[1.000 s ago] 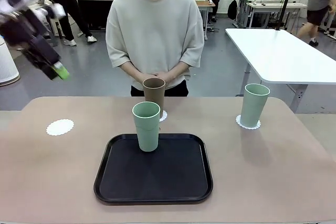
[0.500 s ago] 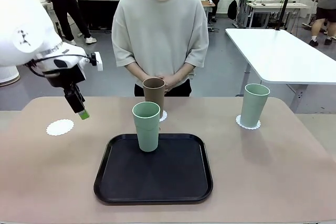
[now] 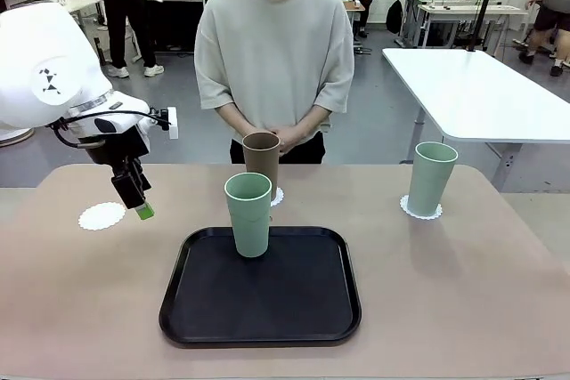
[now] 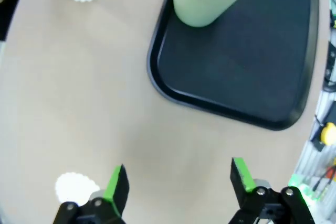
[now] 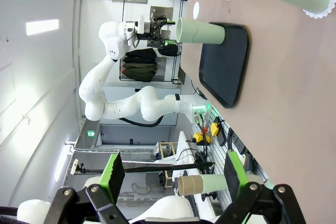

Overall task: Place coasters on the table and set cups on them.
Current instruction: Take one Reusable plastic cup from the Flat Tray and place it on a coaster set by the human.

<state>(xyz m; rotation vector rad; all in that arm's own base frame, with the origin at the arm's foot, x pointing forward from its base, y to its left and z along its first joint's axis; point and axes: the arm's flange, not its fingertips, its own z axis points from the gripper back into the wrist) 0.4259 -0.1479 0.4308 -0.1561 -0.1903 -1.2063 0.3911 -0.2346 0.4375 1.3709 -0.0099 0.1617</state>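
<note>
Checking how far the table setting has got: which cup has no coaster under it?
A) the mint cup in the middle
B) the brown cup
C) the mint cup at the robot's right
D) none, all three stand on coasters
A: the middle mint cup stands on the black tray, while the brown cup and the right mint cup each stand on a coaster; a third coaster lies bare.

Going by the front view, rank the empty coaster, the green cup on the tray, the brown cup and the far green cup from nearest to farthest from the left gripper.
From the left gripper, jaws open above the table:
1. Empty coaster, just below and beside it.
2. Green cup on the tray, mid-table.
3. Brown cup, behind that cup, before the person.
4. Far green cup, on its coaster at the right side.
</note>
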